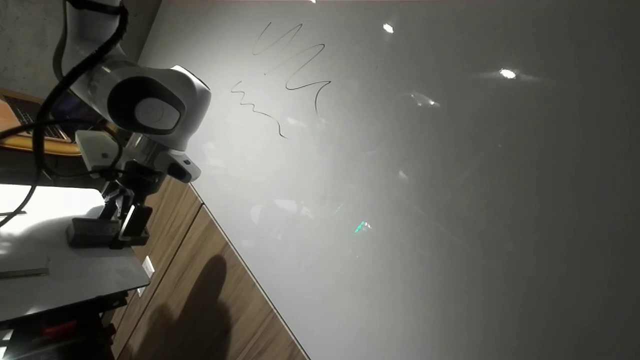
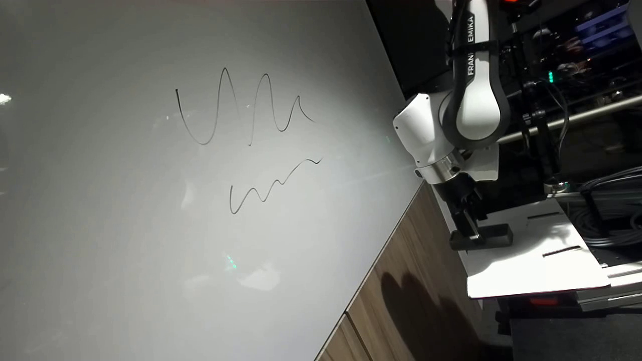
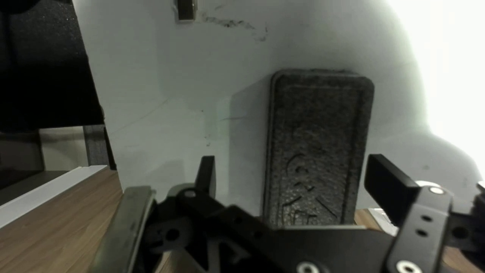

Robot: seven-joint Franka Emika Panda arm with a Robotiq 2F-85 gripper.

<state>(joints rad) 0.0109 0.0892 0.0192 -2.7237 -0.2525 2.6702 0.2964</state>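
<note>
Wrist view: my claw (image 3: pixel 294 178) stands wide, straddling the dark grey block (image 3: pixel 320 129) on the white panel (image 3: pixel 163 125), near its edge. Risk: uneven side gaps could skew it on closing, tipping it off.

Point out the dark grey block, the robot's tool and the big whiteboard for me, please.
Dark grey block (image 3: pixel 319 140): wrist view, middle of its upper face.
Tool (image 3: pixel 292 168): wrist view, midway between its spread fingertips.
Whiteboard (image 1: pixel 435 160): in an exterior view, a bare part of its surface.
</note>
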